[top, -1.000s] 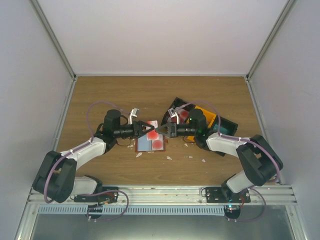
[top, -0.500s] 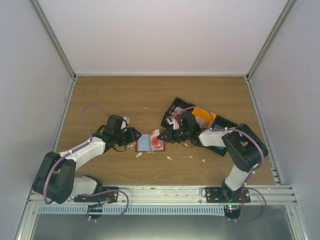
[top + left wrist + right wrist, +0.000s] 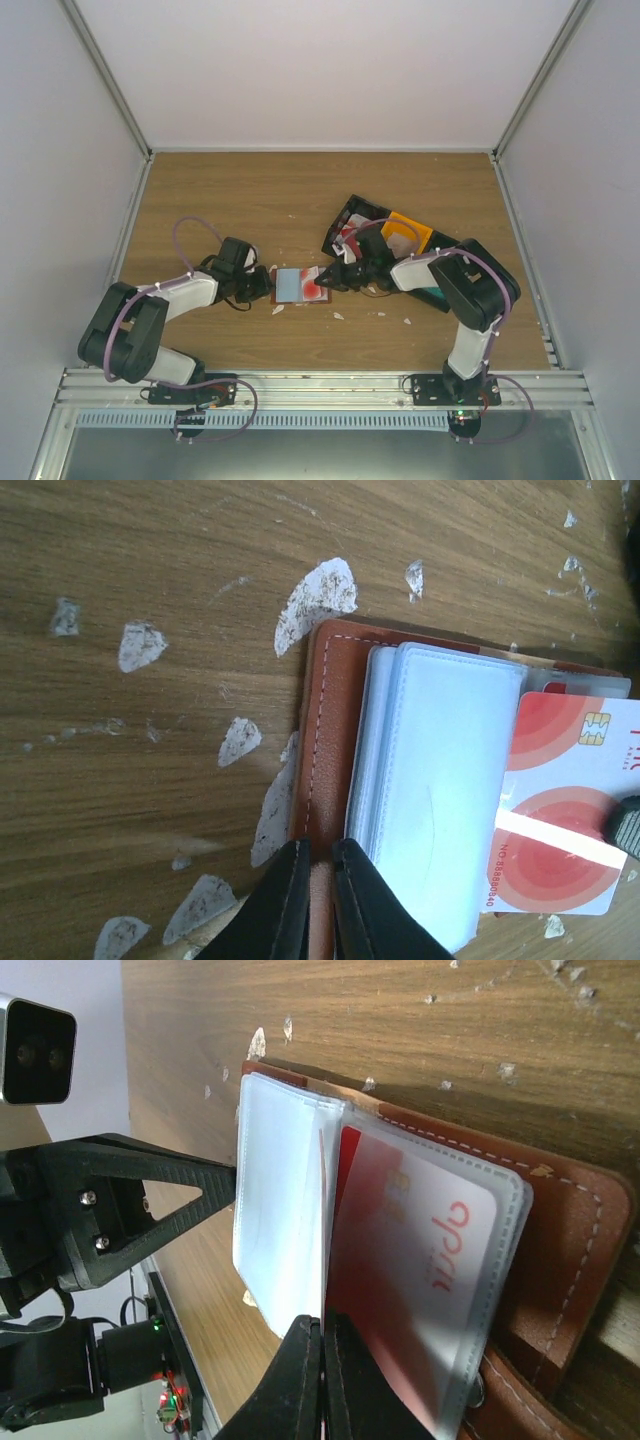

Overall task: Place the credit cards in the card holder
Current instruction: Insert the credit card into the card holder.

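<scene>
And the left tool [image 3: 319,855] was pinched on the edge of the reddish-brown leather folding card holder [image 3: 325,730], seemingly pinning it to the wooden surface [image 3: 150,780] while the right tool [image 3: 322,1325], fingers together, pressed the red-and-white plastic credit card [image 3: 560,810] towards its pale pocket [image 3: 440,780].

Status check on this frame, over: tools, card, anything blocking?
Left tool pinching card holder edge. Right tool shut at its clear sleeves. Red-and-white card not yet in. White scraps around, none blocking.

Wooden table [image 3: 200,190] bears card holder [image 3: 293,285], bins [image 3: 347,205] (black, orange), perhaps paper scraps [image 3: 338,316].
</scene>
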Controlling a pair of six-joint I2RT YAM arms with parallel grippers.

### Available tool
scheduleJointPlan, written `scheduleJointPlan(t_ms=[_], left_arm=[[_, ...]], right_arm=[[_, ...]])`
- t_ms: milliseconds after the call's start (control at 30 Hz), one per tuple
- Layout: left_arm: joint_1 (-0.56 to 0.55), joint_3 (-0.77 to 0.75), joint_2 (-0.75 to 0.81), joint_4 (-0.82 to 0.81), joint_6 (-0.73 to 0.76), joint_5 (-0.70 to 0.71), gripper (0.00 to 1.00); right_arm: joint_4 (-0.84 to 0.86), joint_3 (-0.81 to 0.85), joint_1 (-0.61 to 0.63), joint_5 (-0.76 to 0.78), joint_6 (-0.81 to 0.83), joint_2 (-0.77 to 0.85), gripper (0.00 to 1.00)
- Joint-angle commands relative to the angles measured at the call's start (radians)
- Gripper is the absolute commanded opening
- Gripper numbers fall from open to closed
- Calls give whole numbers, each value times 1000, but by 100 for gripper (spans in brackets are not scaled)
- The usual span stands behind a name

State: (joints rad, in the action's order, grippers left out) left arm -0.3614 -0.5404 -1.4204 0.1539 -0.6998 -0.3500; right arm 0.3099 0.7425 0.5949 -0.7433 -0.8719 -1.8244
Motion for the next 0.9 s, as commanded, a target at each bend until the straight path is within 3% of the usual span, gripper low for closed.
scheduleJointPlan(t_ms=[0,333,867], left_arm=[[-2,40,-35,-27,10,-40,10],[-22,80,-36,-51,7,-97,3],[-65,92,-54,-91,-23,-166,2]], right_arm=[[56,-2,9,-30,-40,-25,1],[114,-27,10,-46,-151,-42,1],[70,-21,30,-29,-96,-81,1]])
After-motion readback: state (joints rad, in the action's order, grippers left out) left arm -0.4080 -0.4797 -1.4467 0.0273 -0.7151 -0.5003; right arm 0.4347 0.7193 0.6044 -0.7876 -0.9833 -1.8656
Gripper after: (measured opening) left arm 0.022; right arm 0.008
